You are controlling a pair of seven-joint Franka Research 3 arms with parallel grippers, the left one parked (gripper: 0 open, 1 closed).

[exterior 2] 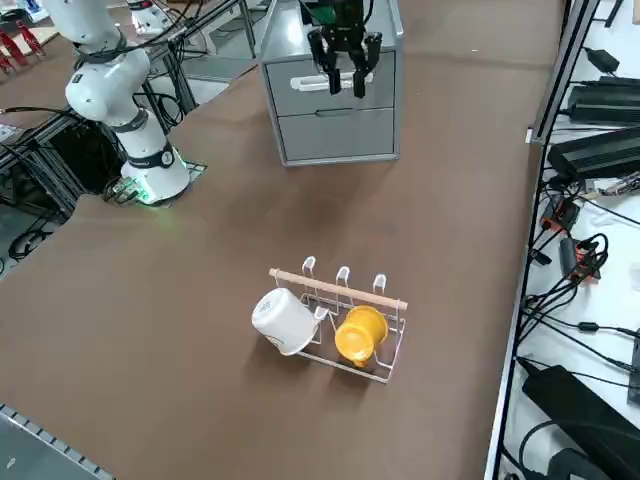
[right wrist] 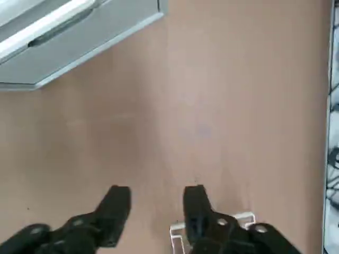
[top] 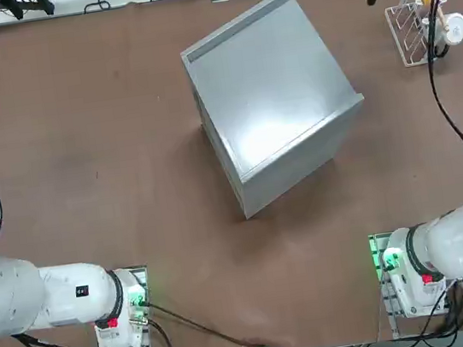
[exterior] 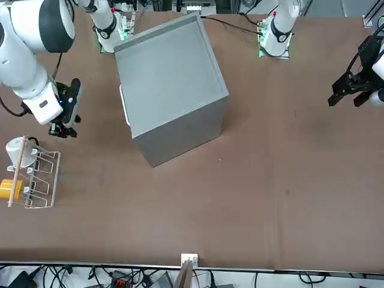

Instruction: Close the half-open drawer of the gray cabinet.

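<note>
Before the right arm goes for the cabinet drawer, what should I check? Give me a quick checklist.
1. Right gripper open and empty: ok.
2. Gripper apart from the gray cabinet, touching nothing: ok.
3. Drawer actually sticking out: cannot tell; the fronts look nearly flush in the right side view.
4. Table between the gripper and the cabinet's drawer face is bare: ok.
5. Wire rack with its white cup and yellow cup stands away from the cabinet: ok.

Wire rack (exterior 2: 340,325) holds white cup (exterior 2: 283,320), yellow cup (exterior 2: 360,333).
</note>
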